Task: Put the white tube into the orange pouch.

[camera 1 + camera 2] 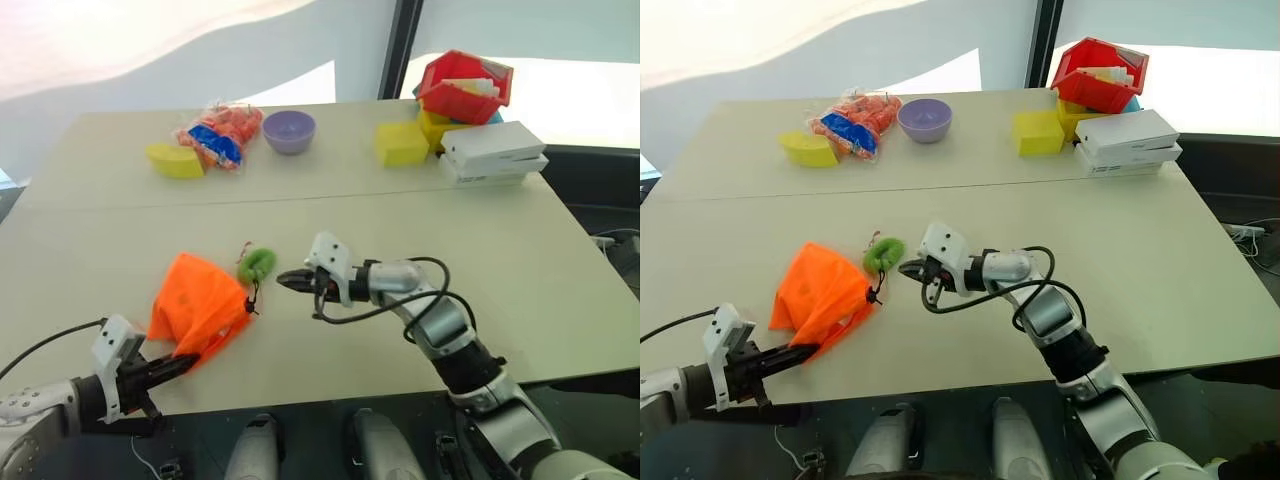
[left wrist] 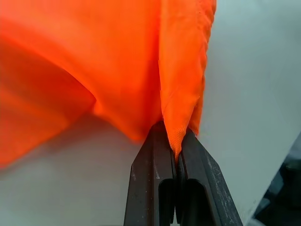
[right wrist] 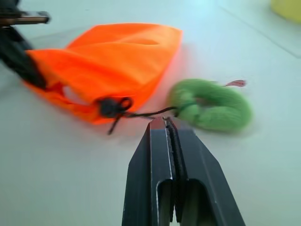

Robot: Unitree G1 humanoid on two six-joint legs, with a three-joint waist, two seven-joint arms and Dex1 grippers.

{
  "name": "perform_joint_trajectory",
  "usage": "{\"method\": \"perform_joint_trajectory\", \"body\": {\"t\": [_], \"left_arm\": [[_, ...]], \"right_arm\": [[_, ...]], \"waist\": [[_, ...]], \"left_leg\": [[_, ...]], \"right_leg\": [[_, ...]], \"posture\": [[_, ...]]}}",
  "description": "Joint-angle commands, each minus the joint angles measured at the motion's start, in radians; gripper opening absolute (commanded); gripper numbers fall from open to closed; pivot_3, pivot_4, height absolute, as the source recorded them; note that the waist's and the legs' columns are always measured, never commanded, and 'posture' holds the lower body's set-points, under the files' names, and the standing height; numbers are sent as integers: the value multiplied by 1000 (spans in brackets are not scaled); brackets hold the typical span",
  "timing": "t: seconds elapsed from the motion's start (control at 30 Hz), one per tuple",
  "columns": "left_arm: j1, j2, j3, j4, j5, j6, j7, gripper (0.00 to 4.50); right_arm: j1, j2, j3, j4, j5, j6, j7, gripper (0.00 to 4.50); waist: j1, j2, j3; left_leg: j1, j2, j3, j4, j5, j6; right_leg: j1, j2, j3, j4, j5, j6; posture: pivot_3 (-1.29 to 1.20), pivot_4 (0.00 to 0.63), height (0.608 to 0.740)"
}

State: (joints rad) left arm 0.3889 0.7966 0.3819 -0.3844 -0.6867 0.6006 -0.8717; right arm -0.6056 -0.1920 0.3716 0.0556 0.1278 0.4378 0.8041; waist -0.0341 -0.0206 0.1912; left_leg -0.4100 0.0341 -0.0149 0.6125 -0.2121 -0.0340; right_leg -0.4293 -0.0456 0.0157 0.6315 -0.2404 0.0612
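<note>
We see the pouch (image 1: 196,305) lying near the front edge of the table (image 1: 520,270), left of centre, puffed up into a tent shape. Our left gripper (image 1: 182,362) comes in low from the front left, and its jaws are pinched together on a fold of the pouch's orange fabric; in the left wrist view the cloth (image 2: 181,117) runs straight down between the two fingers (image 2: 150,183). A black cord (image 3: 141,114) leaves the knotted mouth of the pouch and runs to the green ring (image 1: 256,263), which rests on the table just beside the pouch, on its far right side.

Our right gripper (image 1: 290,282) reaches in from the right and points left toward the pouch's mouth. Its jaws are closed, with nothing visible between them, and the tips hang just short of the cord and ring, not touching either as far as we can tell.

We cannot make out the tube on the table, so we cannot say where it is.

Along the far side we see a yellow block (image 1: 174,160), a clear bag (image 1: 218,133) of orange items, a purple bowl (image 1: 289,131), a second yellow block (image 1: 400,144), a red bin (image 1: 462,86) and stacked white boxes (image 1: 494,152), all well apart from the pouch.
</note>
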Motion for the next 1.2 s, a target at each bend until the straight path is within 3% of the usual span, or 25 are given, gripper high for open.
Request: {"method": "perform_joint_trajectory", "body": {"t": [0.03, 0.17, 0.2, 0.5, 0.6, 0.73, 0.9, 1.2], "left_arm": [[-31, -18, 41, -22, -55, -2, -22, 575], [-61, -40, 56, -33, -46, -31, -3, 2342], [-67, -44, 61, -36, -47, -36, -3, 2368], [-69, -48, 64, -74, -33, -73, -23, 2368], [-85, -65, 60, -83, -35, -89, -9, 2368], [-102, -75, 48, -90, -28, -103, -4, 2368], [-150, -92, 31, -91, -13, -126, 23, 2368], [-312, -67, 60, -54, -131, -32, 52, 2368]], "right_arm": [[-69, 82, -43, 133, -11, -24, -92, 592], [-127, 156, -59, 288, -54, -74, -200, 2394], [-138, 172, -66, 318, -59, -85, -219, 2913], [-208, 270, -100, 532, -74, -117, -269, 2913], [-208, 268, -99, 538, -82, -133, -264, 2058], [-190, 246, -107, 505, -77, -136, -245, 89], [-108, 177, -148, 357, -56, -107, -243, 34], [181, -7, -291, -190, 121, 108, -190, 34]], "waist": [[-6, 0, 0], [-10, 0, 0], [-10, 0, 0], [-11, 0, 0], [-10, 0, 0], [-10, 0, 0], [-6, -1, 0], [-7, -1, 0]], "left_leg": [[0, 0, 0, 0, 0, 0], [-1, -1, 2, 0, 0, 0], [-1, -1, 3, 0, 0, 0], [0, 0, 3, 0, 0, 0], [0, -1, 3, 0, 0, 0], [0, -1, 3, 1, 0, 0], [0, -1, 3, 1, 0, 0], [0, -1, 3, 1, 0, 0]], "right_leg": [[0, 0, 0, 0, 0, 0], [0, 1, 1, 0, 0, 1], [0, 1, 1, 0, 0, 1], [0, 2, 2, 1, 1, 1], [0, 1, 2, 1, 1, 1], [0, 1, 2, 1, 1, 1], [1, 1, 2, 1, 0, 1], [1, 3, 2, 2, 0, 3]], "posture": [[0, 150, 740], [0, 150, 740], [0, 150, 740], [0, 150, 740], [0, 150, 740], [0, 150, 740], [0, 150, 740], [0, 150, 740]]}}
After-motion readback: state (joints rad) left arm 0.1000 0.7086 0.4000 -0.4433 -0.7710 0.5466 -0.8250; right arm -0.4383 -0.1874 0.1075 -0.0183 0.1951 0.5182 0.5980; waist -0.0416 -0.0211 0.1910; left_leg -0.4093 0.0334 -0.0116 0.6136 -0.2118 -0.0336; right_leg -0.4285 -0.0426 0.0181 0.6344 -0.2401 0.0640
